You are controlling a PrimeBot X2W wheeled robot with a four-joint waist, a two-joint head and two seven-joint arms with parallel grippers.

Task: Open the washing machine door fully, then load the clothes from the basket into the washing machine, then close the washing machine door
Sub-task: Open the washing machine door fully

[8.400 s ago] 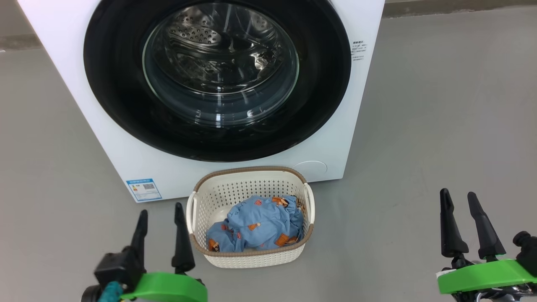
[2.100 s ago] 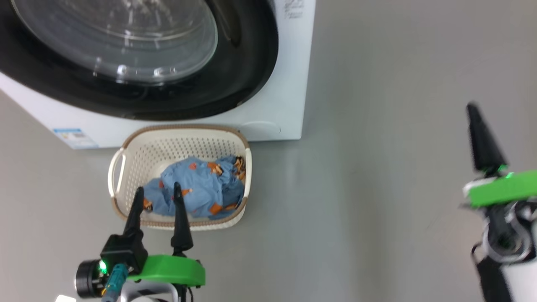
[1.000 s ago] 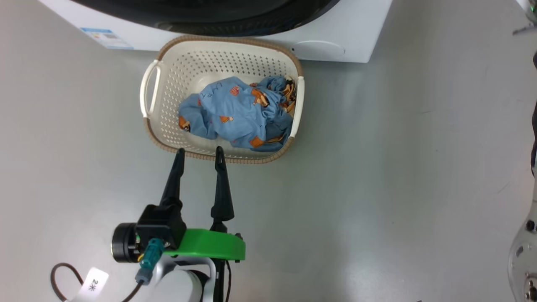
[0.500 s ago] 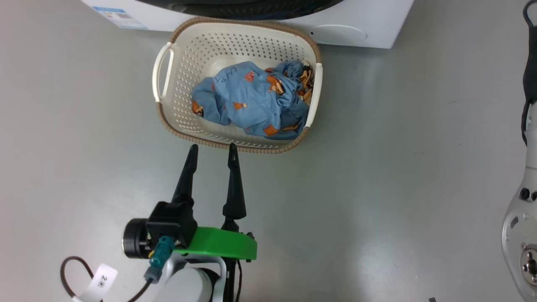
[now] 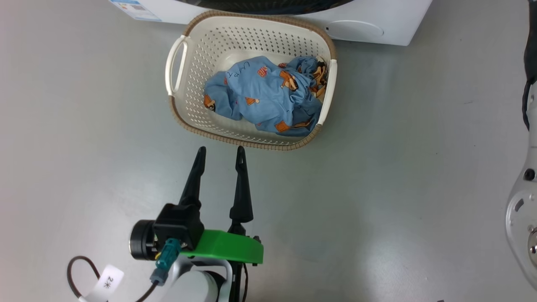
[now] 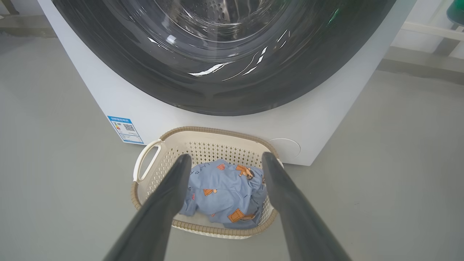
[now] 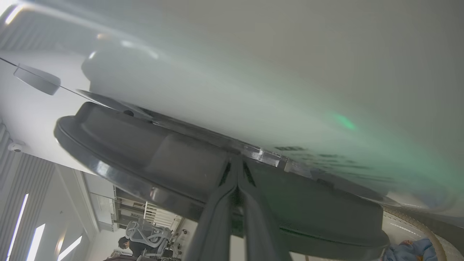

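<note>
**Basket on grey floor before the washer; left fingers spread, right fingers shut at the door edge**

Floor [image 5: 398, 167]: smooth grey and faintly glossy, giving back soft pale glare, with a few small dark marks. The washing machine [image 5: 377, 21] is standing on it. Its white base is running along the top of the head view, with a blue label sticker [image 5: 134, 6] at one low corner and a round cover [image 5: 354, 29] at the other.

The basket [image 5: 251, 144] is sitting on the floor close against that base; contact is not clear. The clothes [image 5: 268, 100] are lying inside it, bunched toward the right handle.

The left gripper [image 5: 221, 150] is hanging over bare floor just short of the basket's near rim. Its fingers are spread wide with nothing between them.

The washing machine door [image 6: 224, 90] is spanning the upper part of the left wrist view. Its glossy black rim is lying against the white front and catching white streaks of light.

The right gripper [image 7: 236, 163] is pointing at the door's outer edge where it meets the front. Its fingers are pressed together on nothing, and whether the tips are touching cannot be told. A pale forearm [image 5: 522, 201] is showing at the head view's right edge.

Room: beside the machine the floor is meeting a pale wall along a dark skirting band [image 6: 420, 65]. Far off in the tilted right wrist view are bright vertical strips [image 7: 18, 224], an office chair [image 7: 145, 232] and a person [image 7: 130, 246] beside it.
</note>
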